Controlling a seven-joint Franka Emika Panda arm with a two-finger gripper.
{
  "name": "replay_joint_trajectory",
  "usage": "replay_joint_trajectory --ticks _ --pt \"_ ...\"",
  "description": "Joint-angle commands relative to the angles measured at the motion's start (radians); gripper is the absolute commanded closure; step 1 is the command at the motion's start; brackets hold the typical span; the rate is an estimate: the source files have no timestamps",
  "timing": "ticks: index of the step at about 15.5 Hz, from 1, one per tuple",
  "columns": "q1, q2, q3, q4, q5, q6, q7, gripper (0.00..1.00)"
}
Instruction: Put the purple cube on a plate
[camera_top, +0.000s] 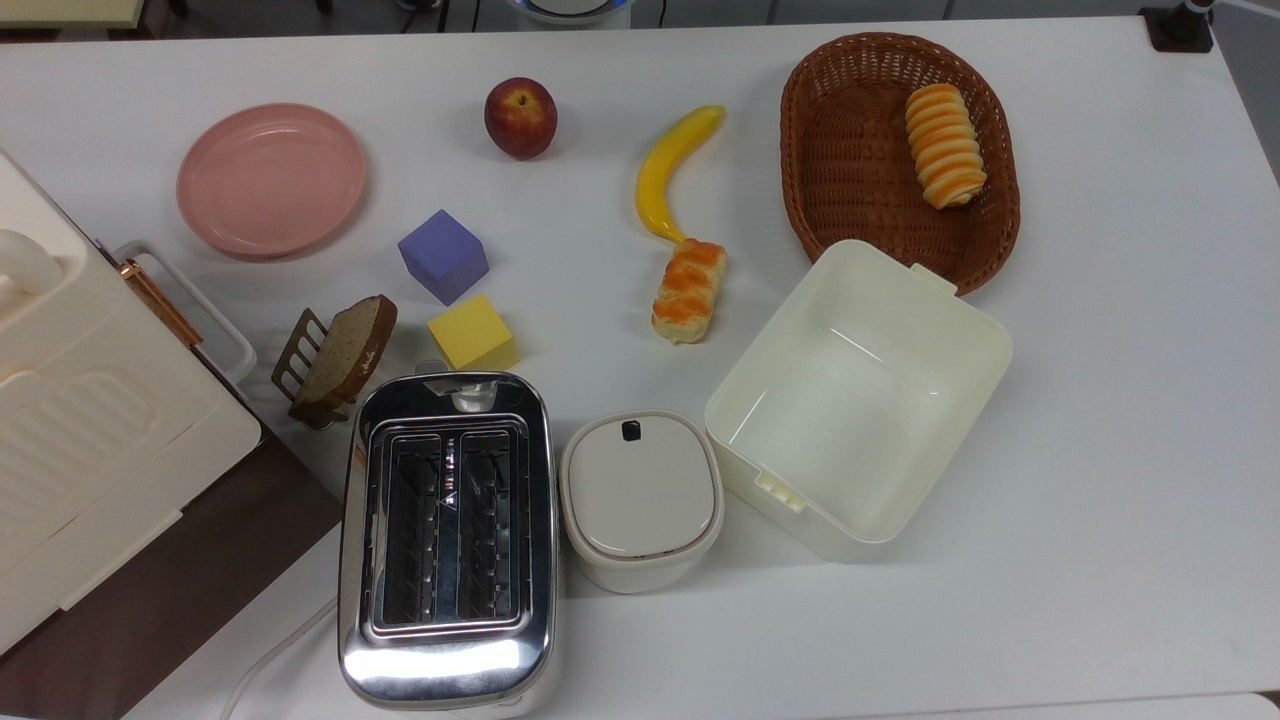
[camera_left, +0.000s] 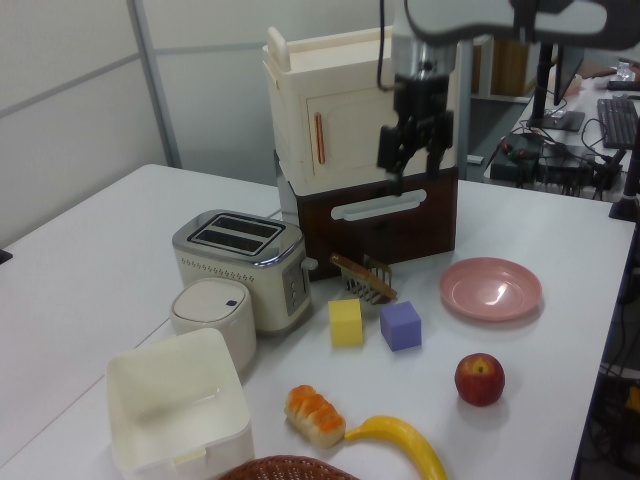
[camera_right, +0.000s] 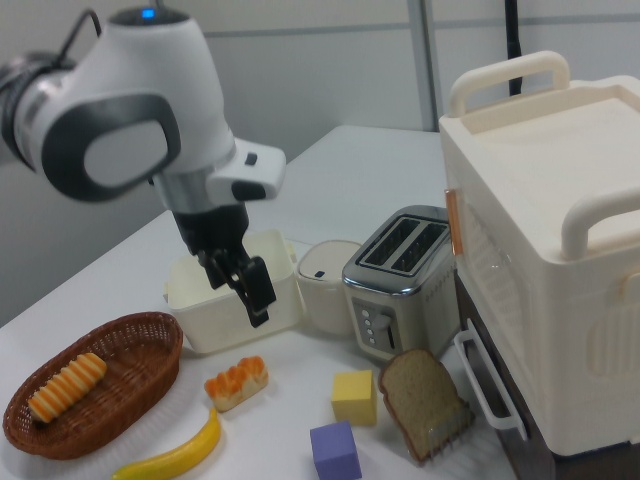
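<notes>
Arm up high, wrist pointing down, gripper (camera_left: 410, 165) hanging w/ fingers apart, holding nothing; purple cube (camera_top: 443, 256) sits on desk (camera_top: 1100, 400) btw plate (camera_top: 271, 179) & yellow cube (camera_top: 473, 333), apart from plate

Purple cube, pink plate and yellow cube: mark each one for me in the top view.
small matte purple foam cube (camera_top: 441, 252), top view, on its upper face.
round glossy pink plate (camera_top: 270, 178), top view, on its bare flat centre.
small yellow foam cube (camera_top: 471, 331), top view, on its upper face.
</notes>
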Motion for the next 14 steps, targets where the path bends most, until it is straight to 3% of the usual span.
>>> replay_joint_trajectory --ticks 1,6,11,14 --pt "-0.012 -0.099 0.022 -0.253 0.012 0.254 0.036 0.00" --pt "-0.014 -0.086 0.022 -0.452 -0.005 0.578 0.015 0.00" --pt "-0.041 -0.018 0.024 -0.462 -0.015 0.647 0.024 0.00" --pt "-0.054 0.017 0.024 -0.456 -0.022 0.647 0.174 0.00"
